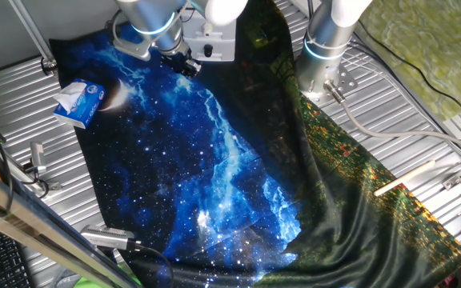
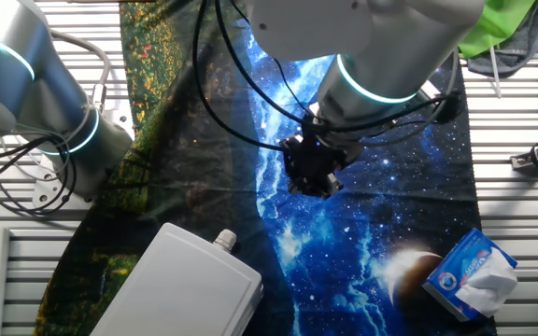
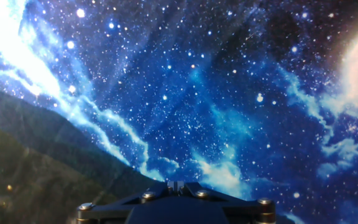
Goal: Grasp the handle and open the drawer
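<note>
The drawer (image 2: 180, 285) is a white boxy unit at the near edge of the starry blue cloth in the other fixed view. The handle (image 2: 224, 241), a small round knob, sticks out of its front face. In one fixed view the drawer (image 1: 218, 40) sits at the back, partly hidden by my arm, and the handle (image 1: 207, 50) shows as a dark dot. My gripper (image 2: 311, 177) hangs over the cloth, apart from the handle and to its left in that view. In the hand view the gripper (image 3: 177, 185) has its fingertips together, holds nothing and faces only cloth.
A blue-and-white tissue box (image 2: 470, 275) lies on the cloth's corner, also seen in one fixed view (image 1: 78, 102). A second arm (image 2: 45, 103) stands beside the cloth. Cables and tools lie on the ribbed metal table (image 1: 30, 168) around it.
</note>
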Robot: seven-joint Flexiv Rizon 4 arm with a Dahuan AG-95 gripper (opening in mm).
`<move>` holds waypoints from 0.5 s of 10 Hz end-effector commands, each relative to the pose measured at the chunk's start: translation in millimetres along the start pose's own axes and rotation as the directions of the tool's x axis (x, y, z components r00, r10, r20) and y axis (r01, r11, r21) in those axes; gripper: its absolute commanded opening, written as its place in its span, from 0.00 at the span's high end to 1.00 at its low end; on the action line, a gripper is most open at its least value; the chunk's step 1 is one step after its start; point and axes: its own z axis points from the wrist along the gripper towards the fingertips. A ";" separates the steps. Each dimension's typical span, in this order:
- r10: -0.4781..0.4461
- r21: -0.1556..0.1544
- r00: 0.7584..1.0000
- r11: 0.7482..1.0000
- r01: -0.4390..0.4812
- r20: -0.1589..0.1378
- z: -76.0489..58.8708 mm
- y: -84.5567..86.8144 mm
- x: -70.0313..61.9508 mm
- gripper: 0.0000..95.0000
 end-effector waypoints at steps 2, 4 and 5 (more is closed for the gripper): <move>-0.004 0.003 1.000 1.000 0.004 0.021 2.3 0.0 -3.5 1.00; -0.008 0.003 1.000 1.000 0.008 0.027 1.3 0.1 -1.4 1.00; -0.003 0.007 1.000 1.000 0.003 0.025 1.0 0.0 -0.8 1.00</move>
